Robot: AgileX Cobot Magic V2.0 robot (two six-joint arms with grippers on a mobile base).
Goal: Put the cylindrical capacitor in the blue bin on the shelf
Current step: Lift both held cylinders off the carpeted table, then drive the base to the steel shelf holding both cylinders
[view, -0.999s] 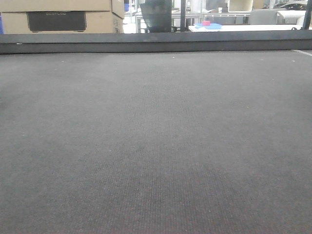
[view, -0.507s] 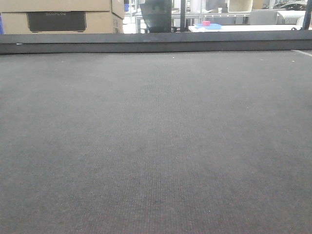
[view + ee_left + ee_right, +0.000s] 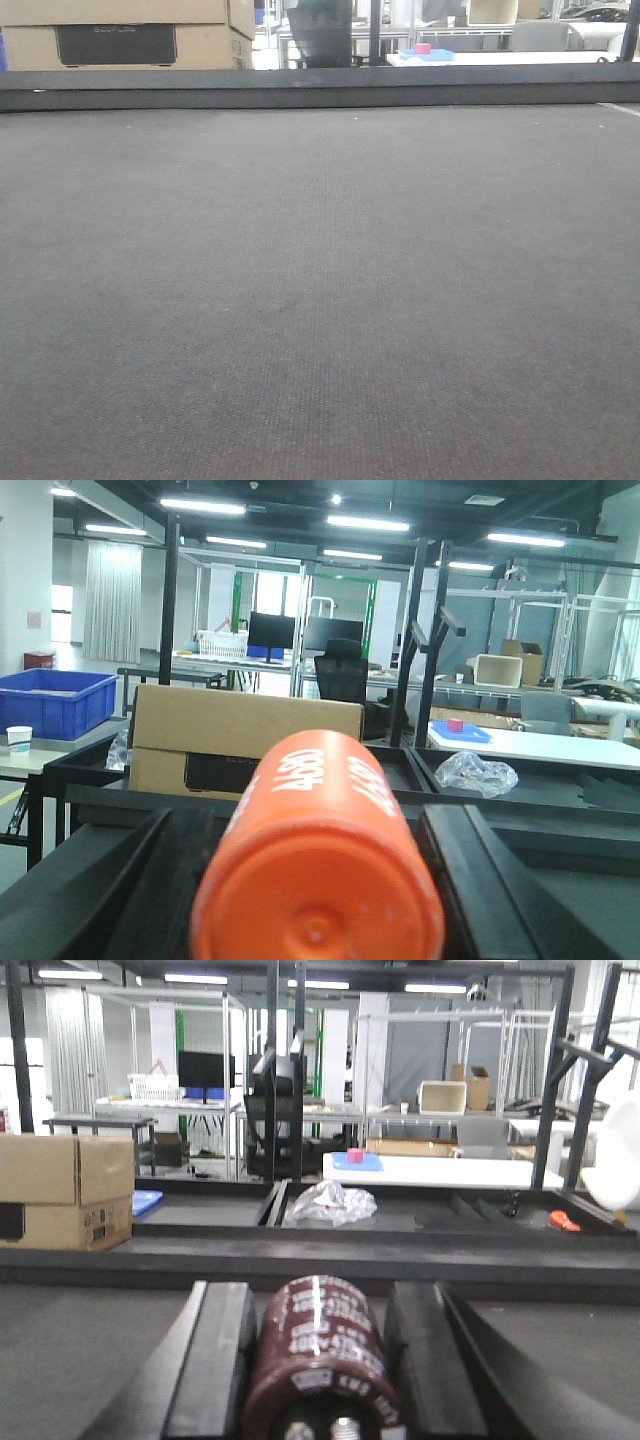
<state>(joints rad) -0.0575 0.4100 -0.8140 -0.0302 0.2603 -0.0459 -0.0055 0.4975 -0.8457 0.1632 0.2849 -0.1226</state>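
The grey mat (image 3: 320, 300) looks unchanged in my front view. My left gripper (image 3: 300, 830) clamps an orange 4680 cylinder (image 3: 318, 880); my right gripper (image 3: 318, 1298) clamps the brown capacitor (image 3: 320, 1350).

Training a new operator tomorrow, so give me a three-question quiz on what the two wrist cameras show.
1. True or false: the right gripper grips a dark brown cylindrical capacitor.
2. The orange cylinder in the left gripper reads: A 4680, B 2170, C 1865?
3. What colour is the crate beside the paper cup?
Key: 1 true; 2 A; 3 blue.
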